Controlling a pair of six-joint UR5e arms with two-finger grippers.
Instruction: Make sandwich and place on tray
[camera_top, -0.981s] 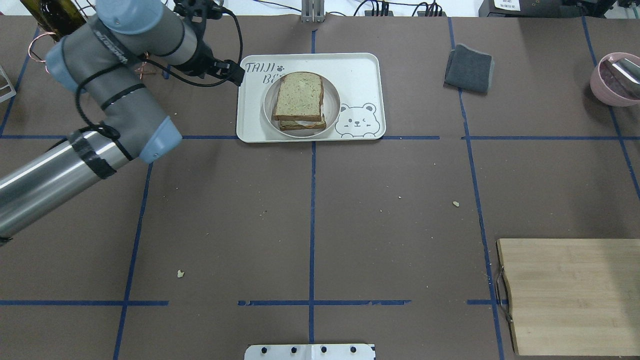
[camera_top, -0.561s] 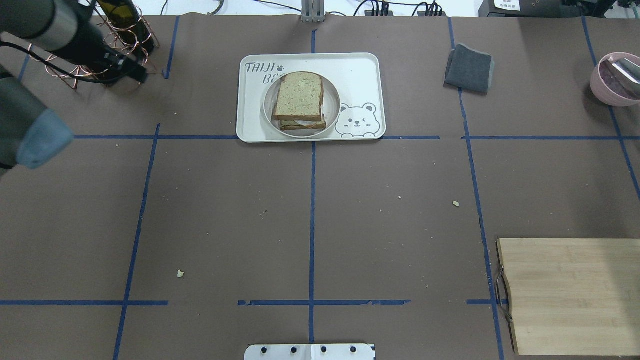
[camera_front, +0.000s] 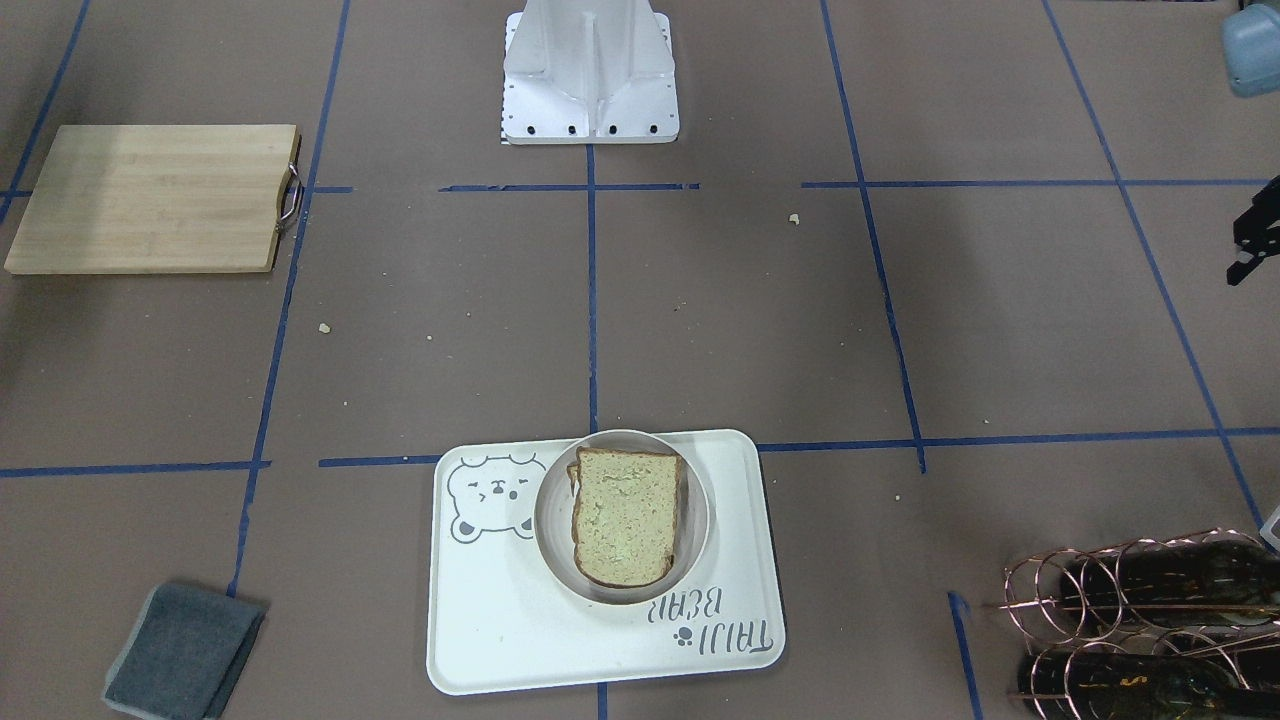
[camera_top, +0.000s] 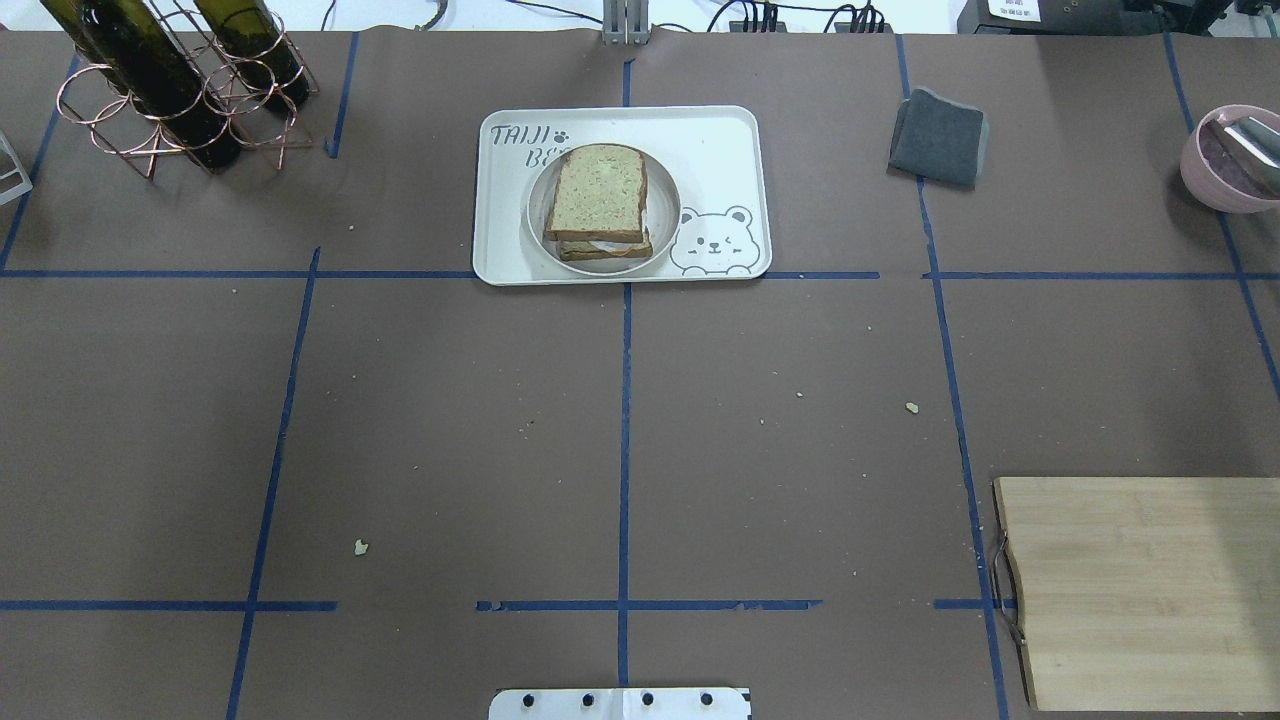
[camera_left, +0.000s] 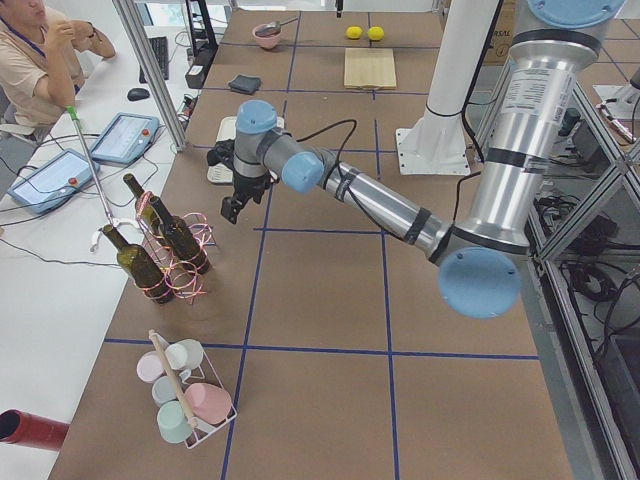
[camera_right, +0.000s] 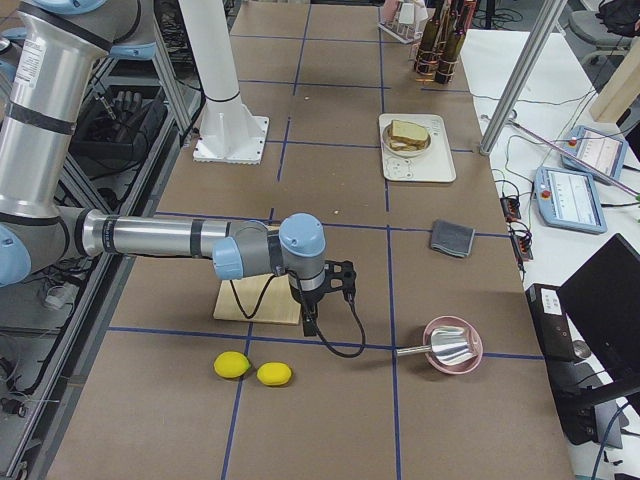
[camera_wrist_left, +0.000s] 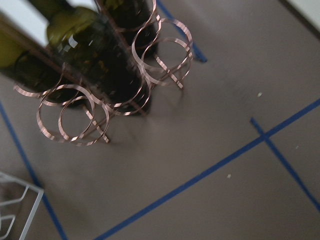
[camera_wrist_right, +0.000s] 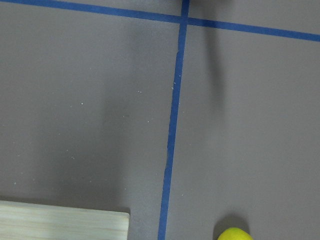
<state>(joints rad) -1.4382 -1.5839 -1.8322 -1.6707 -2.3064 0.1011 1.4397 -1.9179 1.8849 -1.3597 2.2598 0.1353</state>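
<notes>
Front-facing view: the sandwich (camera_front: 625, 515) sits in the round dish (camera_front: 545, 530), and the dish stands on the tray (camera_front: 500, 620), between the bear drawing and the lettering. The cutting board (camera_front: 150, 195) and the grey cloth (camera_front: 185, 650) lie well apart from it. The left gripper (camera_front: 1258, 235) only clips the frame edge, so I cannot tell how its fingers stand.

Overhead view: the top slice lies slightly offset on the lower one, with a strip of white egg showing between them at the near edge. I note the bottle rack (camera_top: 170, 100) at the far left corner and the pink bowl (camera_top: 1225, 165) at the far right.

Left side view: the left gripper hangs above the table, pointing down, between the tray and the bottle rack. From here I can tell that its fingers are spread.

Right side view: the right gripper (camera_right: 308, 322) hangs by the edge of the cutting board, with two lemons (camera_right: 232, 365) near. Here I cannot tell the finger state.

Left wrist view: blurred, showing the bottle rack from above.

Right wrist view: a corner of the cutting board, one lemon at the bottom edge and the blue tape (camera_wrist_right: 172, 125).
</notes>
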